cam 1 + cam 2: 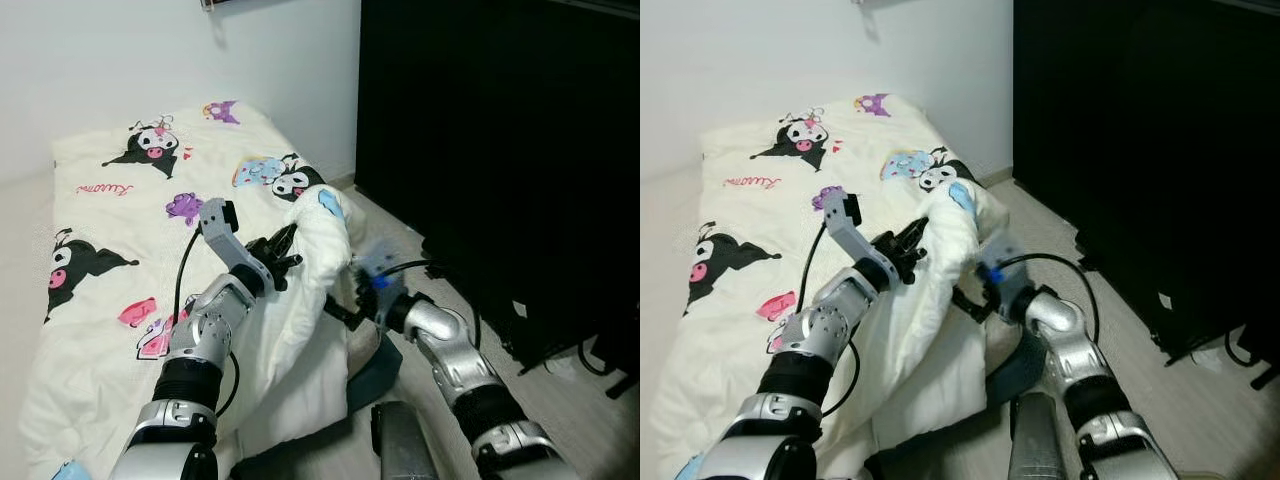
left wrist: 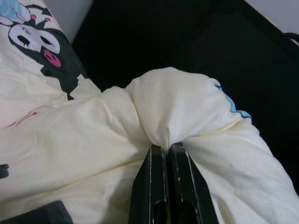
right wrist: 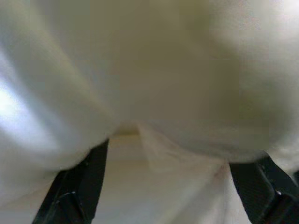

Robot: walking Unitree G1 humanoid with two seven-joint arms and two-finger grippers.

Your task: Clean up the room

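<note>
Landmark is the mattress, the dark slab edge showing under the bedding at the bed's near corner.

The duvet, cream with cartoon print, lies over the bed with its long axis running from you toward the white wall. Its near corner is bunched into 1 raised lump above that mattress corner, on the side facing the black cabinet.

The left gripper sits on the bed side of the lump. In its wrist view the 2 fingers are pressed together with a pinch of cream cloth drawn tight between their tips, so you have a firm hold there.

The right gripper comes in from the cabinet side, lower, close to the mattress corner and under the hanging fold. In its wrist view the fingers stand wide apart with cloth sagging between them, clamping nothing.

Key relation: the lump sits between your 2 grippers, left above and already holding, right below with cloth inside its gap. My read is that the right is placed to close on the hanging edge. After that, spreading the corner likely means pulling away from the wall, along the duvet's long axis.

Risk: the cable at the right wrist runs near the fold and could snag.
</note>
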